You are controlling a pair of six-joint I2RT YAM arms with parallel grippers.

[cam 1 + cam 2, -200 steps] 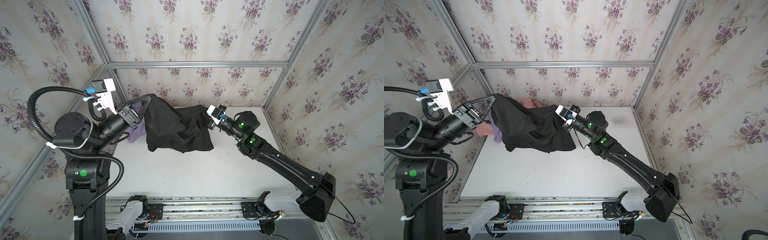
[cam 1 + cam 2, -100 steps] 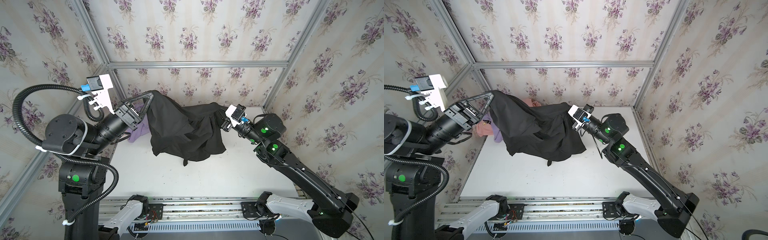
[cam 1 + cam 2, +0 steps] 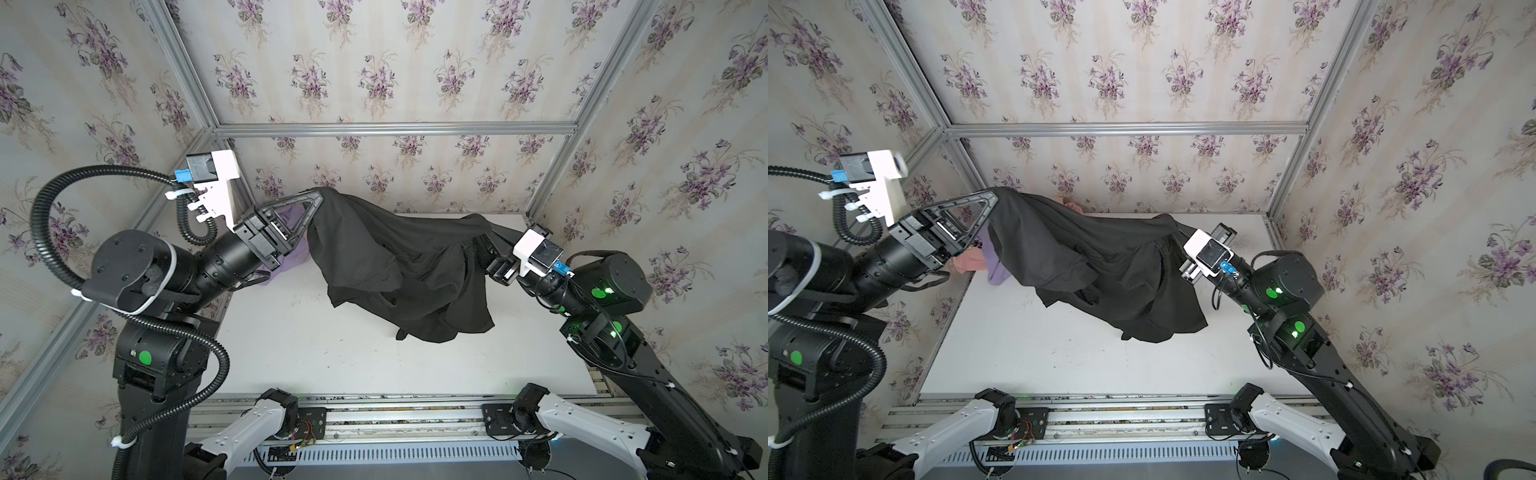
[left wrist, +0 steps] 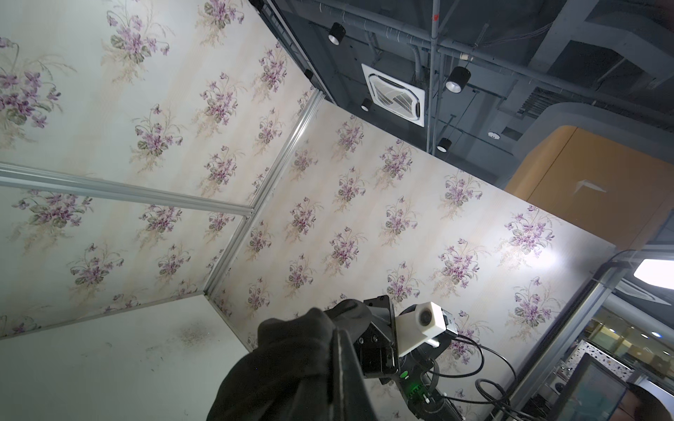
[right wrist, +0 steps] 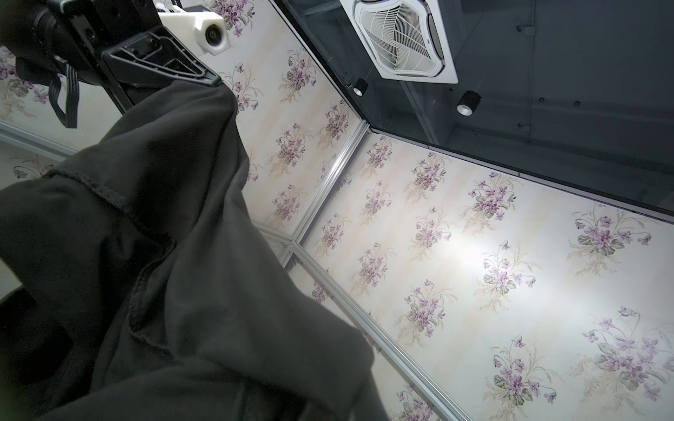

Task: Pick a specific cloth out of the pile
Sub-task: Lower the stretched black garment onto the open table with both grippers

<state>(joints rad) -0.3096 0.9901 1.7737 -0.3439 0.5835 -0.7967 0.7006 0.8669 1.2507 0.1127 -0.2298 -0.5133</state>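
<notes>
The cloth [image 3: 395,266] [image 3: 1092,257], a large black garment, hangs stretched between my two grippers above the white table [image 3: 316,365], and its lower folds droop to the tabletop. My left gripper [image 3: 319,198] [image 3: 994,195] is shut on its far left corner. My right gripper [image 3: 485,246] [image 3: 1177,235] is shut on the other end, its fingers buried in fabric. The pile lies at the back left behind the cloth: a lilac garment [image 3: 286,262] [image 3: 996,270] and a salmon-pink one [image 3: 967,261]. The cloth [image 4: 291,364] [image 5: 164,255] covers the right wrist view's own jaws.
Flowered walls with aluminium frame posts [image 3: 544,183] close in the table on three sides. A metal rail [image 3: 395,415] with two white arm bases runs along the front edge. The left arm's black hose [image 3: 41,216] loops out on the left.
My right gripper has pulled its end of the cloth to the right. The left gripper has risen a little. The cloth has spread wide between them, off the pile.
</notes>
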